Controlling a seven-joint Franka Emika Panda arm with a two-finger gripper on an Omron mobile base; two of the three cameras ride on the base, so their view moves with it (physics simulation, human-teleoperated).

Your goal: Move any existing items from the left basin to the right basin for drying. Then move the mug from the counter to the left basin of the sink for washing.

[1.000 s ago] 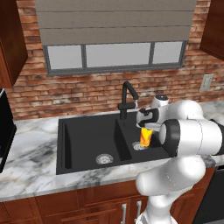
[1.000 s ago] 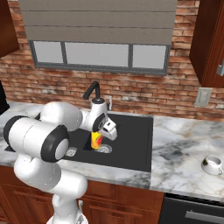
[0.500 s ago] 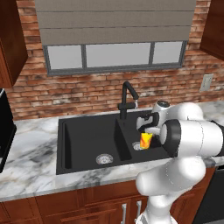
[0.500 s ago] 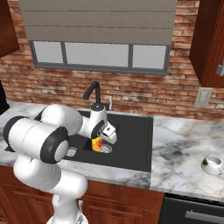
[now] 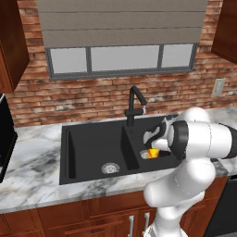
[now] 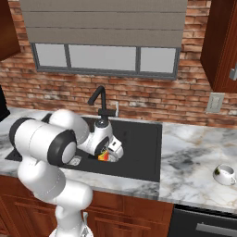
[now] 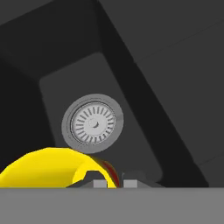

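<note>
Gripper (image 7: 109,180) fingers nearly together, pinching the rim of the yellow cup (image 7: 48,168); silver drain (image 7: 92,124) just beyond.

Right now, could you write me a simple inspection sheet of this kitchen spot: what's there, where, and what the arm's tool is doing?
Surface: white marble counter with a black double sink.
Job's things: yellow cup with orange-red base, low over the right basin, near its drain; left basin holds just its drain; white mug on the counter, far right.
Clutter: nothing seen.
Tool: tool shut on the yellow cup's rim, down in the right basin.
Cables: nothing seen.
Surroundings: black faucet, brick wall, window with blind, wall outlet, wooden cabinets.
</note>
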